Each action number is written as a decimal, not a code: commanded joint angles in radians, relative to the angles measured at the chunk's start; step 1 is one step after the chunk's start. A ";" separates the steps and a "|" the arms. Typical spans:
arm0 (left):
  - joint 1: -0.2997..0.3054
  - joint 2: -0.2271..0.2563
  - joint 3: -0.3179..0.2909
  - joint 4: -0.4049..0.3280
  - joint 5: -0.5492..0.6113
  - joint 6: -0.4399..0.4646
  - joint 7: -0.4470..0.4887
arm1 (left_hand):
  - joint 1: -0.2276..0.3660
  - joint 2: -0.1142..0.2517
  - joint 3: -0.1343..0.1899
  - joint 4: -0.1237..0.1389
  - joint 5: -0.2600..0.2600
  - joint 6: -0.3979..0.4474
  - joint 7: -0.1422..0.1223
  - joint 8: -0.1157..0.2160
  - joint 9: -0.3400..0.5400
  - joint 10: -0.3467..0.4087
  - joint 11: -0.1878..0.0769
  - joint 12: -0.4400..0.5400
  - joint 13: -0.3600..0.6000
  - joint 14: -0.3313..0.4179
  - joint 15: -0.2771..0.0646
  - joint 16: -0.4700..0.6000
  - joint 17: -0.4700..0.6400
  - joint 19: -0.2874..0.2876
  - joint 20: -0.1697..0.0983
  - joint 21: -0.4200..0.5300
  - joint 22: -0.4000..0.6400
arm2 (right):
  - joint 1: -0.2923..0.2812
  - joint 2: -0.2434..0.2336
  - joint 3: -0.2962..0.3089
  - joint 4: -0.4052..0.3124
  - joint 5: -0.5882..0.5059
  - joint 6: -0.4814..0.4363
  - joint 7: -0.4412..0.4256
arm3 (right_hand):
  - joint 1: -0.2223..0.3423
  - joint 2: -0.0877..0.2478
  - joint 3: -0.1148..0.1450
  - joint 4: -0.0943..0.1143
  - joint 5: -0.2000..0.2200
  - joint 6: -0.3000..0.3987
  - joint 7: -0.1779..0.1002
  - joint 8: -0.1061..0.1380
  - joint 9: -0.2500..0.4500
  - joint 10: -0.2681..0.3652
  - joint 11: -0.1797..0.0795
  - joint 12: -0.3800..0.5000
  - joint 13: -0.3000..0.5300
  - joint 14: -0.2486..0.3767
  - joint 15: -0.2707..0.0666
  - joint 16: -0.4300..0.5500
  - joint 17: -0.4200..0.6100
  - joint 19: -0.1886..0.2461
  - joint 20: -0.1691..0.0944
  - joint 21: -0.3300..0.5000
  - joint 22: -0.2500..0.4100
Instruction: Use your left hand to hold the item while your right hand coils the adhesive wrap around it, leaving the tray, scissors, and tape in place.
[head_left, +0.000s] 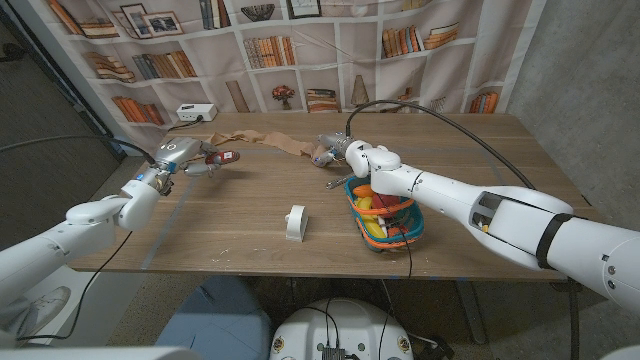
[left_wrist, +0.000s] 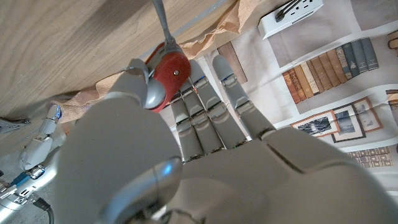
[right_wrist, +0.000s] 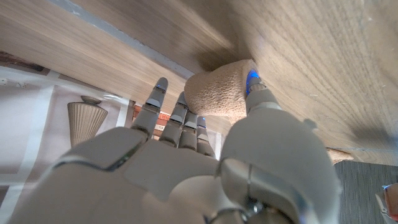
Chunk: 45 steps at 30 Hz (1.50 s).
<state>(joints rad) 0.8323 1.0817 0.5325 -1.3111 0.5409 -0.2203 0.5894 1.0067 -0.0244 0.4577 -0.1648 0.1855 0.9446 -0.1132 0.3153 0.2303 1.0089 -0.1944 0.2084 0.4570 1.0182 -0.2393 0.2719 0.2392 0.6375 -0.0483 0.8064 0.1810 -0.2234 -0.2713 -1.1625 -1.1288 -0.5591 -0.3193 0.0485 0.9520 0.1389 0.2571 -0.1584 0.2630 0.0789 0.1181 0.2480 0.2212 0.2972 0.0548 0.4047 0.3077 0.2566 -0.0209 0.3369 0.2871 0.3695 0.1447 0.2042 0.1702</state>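
While the red-handled item (head_left: 222, 157) is pinched in the left robot hand (head_left: 181, 155) above the far left part of the surface (head_left: 200, 235), its metal shaft is seen in the left wrist view to point away from the palm, presumably so that it is left free to be wrapped. The tan roll of adhesive wrap (right_wrist: 219, 94) is gripped between the thumb and fingers of the right robot hand (head_left: 350, 155), near the middle of the far side, and a loose strip of wrap (head_left: 270, 141) is stretched across the surface from the roll towards the item; the roll appears to be held apart, though the strip is slack. Whether the strip is already wound onto the item cannot be told. The tray (head_left: 412, 232), filled with coloured things, is set just in front of the right robot hand, and a white roll of tape (head_left: 295, 222) is stood near the front middle; both are judged to be clear of the wrapping. The scissors cannot be made out.
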 joint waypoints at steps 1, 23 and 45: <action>0.003 -0.001 -0.002 0.000 -0.004 0.000 0.002 | 0.176 0.186 0.005 0.002 0.004 0.041 -0.030 0.008 0.006 0.008 -0.003 0.009 0.002 0.008 -0.001 0.002 0.005 -0.004 0.002 0.008 0.004 | -0.030 -0.036 0.036 -0.079 0.009 -0.022 -0.047 | 0.005 0.011 0.005 0.001 0.006 0.005 0.005 0.002 0.002 0.023 -0.014 0.010 0.008 0.010 -0.001 0.008 0.009 0.008 0.000 0.007 0.002; -0.003 -0.016 -0.002 -0.025 0.022 0.053 0.026 | 0.173 0.190 0.008 0.005 0.007 0.034 -0.019 0.002 0.006 0.006 0.003 0.009 0.004 0.012 0.001 0.000 0.003 0.006 -0.011 0.019 0.002 | -0.101 -0.137 0.124 -0.334 -0.014 -0.069 -0.045 | -0.004 -0.004 -0.002 0.005 0.009 0.021 0.027 -0.006 0.003 0.029 0.004 0.037 0.030 0.002 0.011 0.017 0.035 0.008 0.005 -0.001 0.002; 0.006 -0.032 -0.016 -0.059 0.024 0.129 0.060 | 0.168 0.185 0.018 0.002 0.010 0.037 -0.008 -0.003 0.007 0.018 0.016 0.015 0.006 0.035 0.001 -0.001 -0.007 0.050 -0.041 0.056 0.007 | -0.159 -0.179 0.187 -0.419 -0.025 -0.029 -0.087 | 0.000 -0.012 -0.003 0.001 0.012 0.040 0.022 -0.008 0.003 0.033 0.000 0.053 0.041 -0.001 0.005 0.023 0.051 0.011 0.002 -0.003 0.003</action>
<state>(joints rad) 0.8352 1.0576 0.5269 -1.3556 0.5698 -0.1260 0.6388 1.0001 -0.0177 0.4639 -0.1653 0.1888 0.9563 -0.1017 0.3114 0.2307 1.0232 -0.1763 0.2186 0.4624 1.0471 -0.2394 0.2718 0.2318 0.6790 -0.0892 0.8552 0.1841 -0.3551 -0.4301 -1.0047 -1.5082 -0.5784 -0.3677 -0.0209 0.9555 0.1286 0.2566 -0.1585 0.2668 0.1098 0.1304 0.2382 0.2209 0.3109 0.0683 0.4482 0.3462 0.2560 -0.0137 0.3518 0.3323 0.3763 0.1518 0.2041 0.1700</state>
